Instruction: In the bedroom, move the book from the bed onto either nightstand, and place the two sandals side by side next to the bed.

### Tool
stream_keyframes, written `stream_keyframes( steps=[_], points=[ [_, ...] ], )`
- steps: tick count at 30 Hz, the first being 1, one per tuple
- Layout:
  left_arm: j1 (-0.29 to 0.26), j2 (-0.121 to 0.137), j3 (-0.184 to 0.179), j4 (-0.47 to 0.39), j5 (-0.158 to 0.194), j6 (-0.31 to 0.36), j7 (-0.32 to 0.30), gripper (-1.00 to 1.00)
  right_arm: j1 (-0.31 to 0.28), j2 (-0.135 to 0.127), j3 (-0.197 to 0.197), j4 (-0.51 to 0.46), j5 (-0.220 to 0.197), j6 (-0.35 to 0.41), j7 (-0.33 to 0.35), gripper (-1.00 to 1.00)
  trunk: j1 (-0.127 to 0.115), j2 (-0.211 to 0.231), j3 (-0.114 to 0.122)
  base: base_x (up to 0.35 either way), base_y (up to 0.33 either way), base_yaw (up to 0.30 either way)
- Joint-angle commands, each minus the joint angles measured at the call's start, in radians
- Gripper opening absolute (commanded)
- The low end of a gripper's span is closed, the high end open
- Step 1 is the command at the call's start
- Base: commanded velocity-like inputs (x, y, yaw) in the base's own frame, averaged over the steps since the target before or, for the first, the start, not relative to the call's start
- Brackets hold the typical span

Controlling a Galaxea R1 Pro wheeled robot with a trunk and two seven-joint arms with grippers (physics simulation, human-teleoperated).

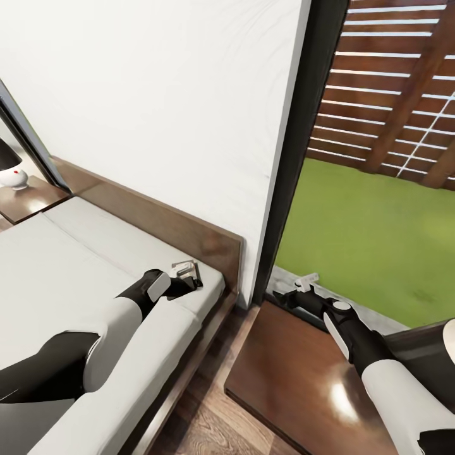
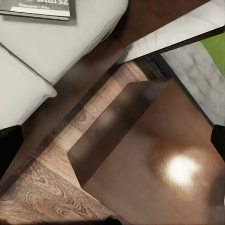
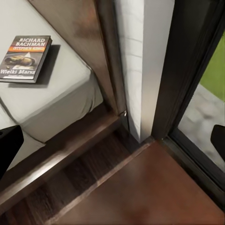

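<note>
Both grippers, left [image 1: 189, 279] above the bed [image 1: 76, 265] near the book [image 3: 26, 58], right [image 1: 297, 292] over the nightstand [image 1: 284, 373], spread open, holding nothing.

home bedroom, low bed [image 1: 95, 265] with pale mattress and dark wood headboard [image 1: 158, 215], glossy nightstand [image 1: 297, 379] alongside, lamp [image 1: 12, 167] far side, wood-plank floor [image 1: 208, 430], window [image 1: 379, 158] onto lawn and slatted fence
</note>
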Motion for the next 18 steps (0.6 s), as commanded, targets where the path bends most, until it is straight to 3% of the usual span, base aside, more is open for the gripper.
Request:
stream_keyframes(
  steps=[1, 18],
  points=[
    [0.000, 0.000, 0.000, 0.000, 0.000, 0.000, 0.000, 1.00, 0.000, 0.000, 0.000, 0.000, 0.000, 0.000, 0.000, 1.00, 0.000, 0.000, 0.000, 0.041, 0.000, 0.000],
    [0.000, 0.000, 0.000, 0.000, 0.000, 0.000, -0.001, 1.00, 0.000, 0.000, 0.000, 0.000, 0.000, 0.000, 0.000, 1.00, 0.000, 0.000, 0.000, 0.041, 0.000, 0.000]
  ],
)
